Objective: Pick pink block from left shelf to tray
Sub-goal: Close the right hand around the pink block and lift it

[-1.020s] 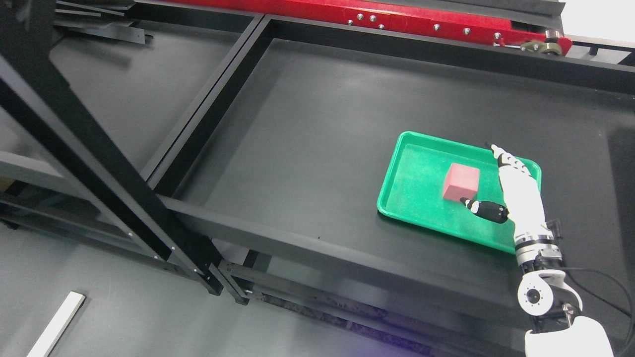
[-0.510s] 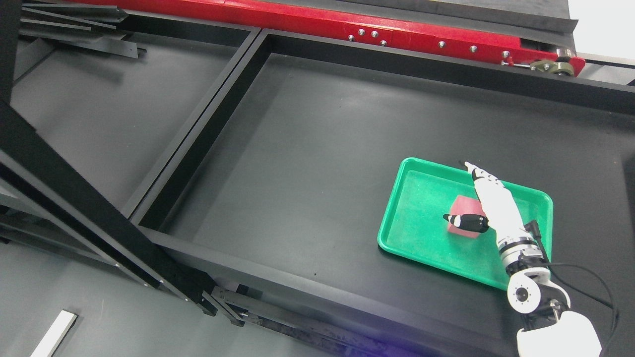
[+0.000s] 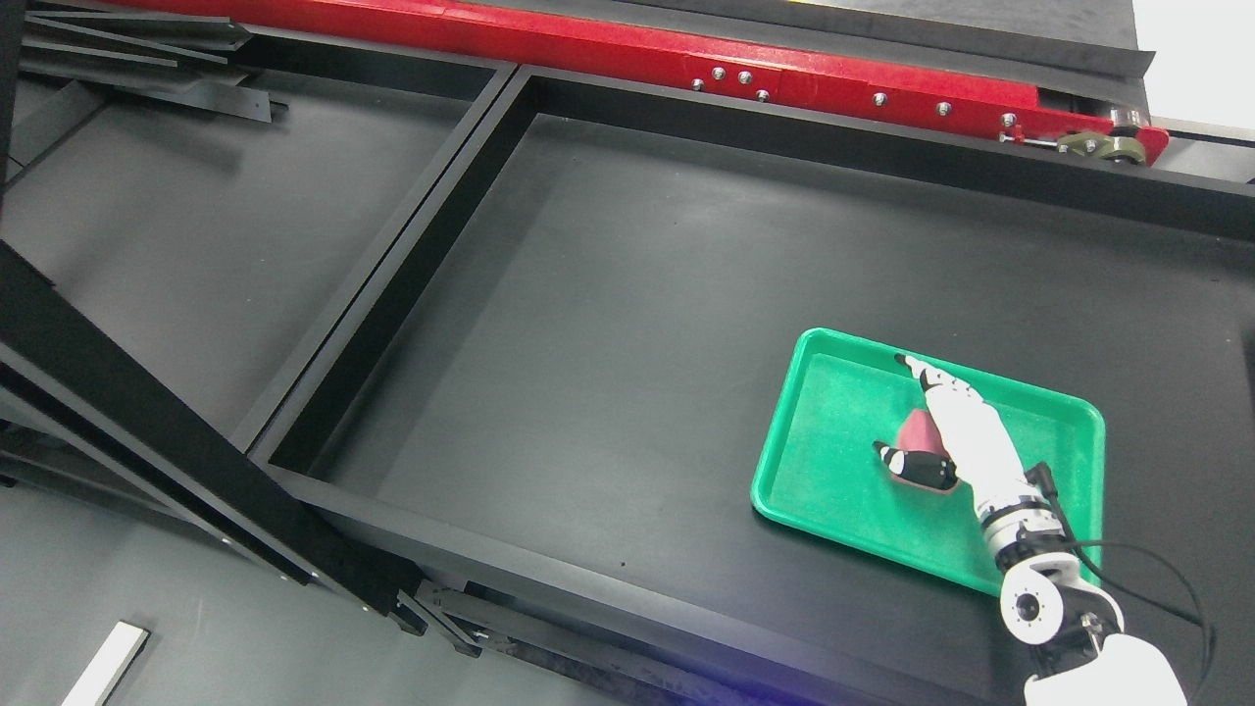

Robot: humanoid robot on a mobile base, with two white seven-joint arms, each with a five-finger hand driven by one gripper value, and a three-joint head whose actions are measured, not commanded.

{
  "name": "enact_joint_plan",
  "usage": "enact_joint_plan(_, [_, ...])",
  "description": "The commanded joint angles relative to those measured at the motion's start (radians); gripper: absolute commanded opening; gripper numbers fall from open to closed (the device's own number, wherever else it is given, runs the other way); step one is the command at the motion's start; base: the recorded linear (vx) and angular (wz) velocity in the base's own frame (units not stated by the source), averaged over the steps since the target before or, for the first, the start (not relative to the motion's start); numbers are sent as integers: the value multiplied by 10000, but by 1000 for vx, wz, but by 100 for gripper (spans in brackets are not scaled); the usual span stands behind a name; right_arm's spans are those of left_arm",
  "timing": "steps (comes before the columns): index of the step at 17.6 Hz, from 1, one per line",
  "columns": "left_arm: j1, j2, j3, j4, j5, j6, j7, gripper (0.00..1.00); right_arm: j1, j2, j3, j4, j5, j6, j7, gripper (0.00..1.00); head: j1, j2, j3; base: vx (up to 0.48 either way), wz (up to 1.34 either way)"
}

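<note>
A red rail [image 3: 588,44] runs along the top of the frame above the black shelf [image 3: 627,294], and the green tray [image 3: 833,471] sits at lower right. The pink block [image 3: 917,428] lies in the tray, mostly hidden behind the right hand [image 3: 966,446]. Its fingers [image 3: 927,373] stretch out straight above the block and the black thumb [image 3: 914,466] crosses its front, spread wide, gripping nothing.

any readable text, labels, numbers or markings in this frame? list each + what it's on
None: no readable text anywhere in the head view.
Green tray: plain, no label.
Pink block: mostly hidden behind the right hand; the visible part shows no print.
Red rail at the top: only bolt heads, no lettering.
Black shelf frame: unmarked.
White strip at the lower left: blank.
</note>
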Motion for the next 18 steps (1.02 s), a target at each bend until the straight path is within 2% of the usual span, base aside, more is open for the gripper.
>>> enact_joint_plan(1, [-246, 175, 0, -175, -15, -8, -7, 100, 301, -633, 150, 303, -74, -61, -70, 99, 0, 0, 0, -2, 15])
enact_joint_plan(9, [-231, 175, 0, -175, -15, -8, -7, 100, 393, -725, -126, 165, -120, -77, -268, 98, 0, 0, 0, -3, -5])
enact_joint_plan(11, [-231, 175, 0, -175, -15, -8, -7, 100, 332, -726, -371, 119, -105, 30, -773, 87, 0, 0, 0, 0, 0])
enact_joint_plan(14, [-231, 175, 0, -175, -15, -8, -7, 100, 286, -741, -647, 119, -105, 444, -990, 52, 0, 0, 0, 0, 0])
enact_joint_plan(18, [-231, 175, 0, -175, -15, -8, -7, 100, 271, -726, -740, 134, -135, 384, -990, 13, 0, 0, 0, 0, 0])
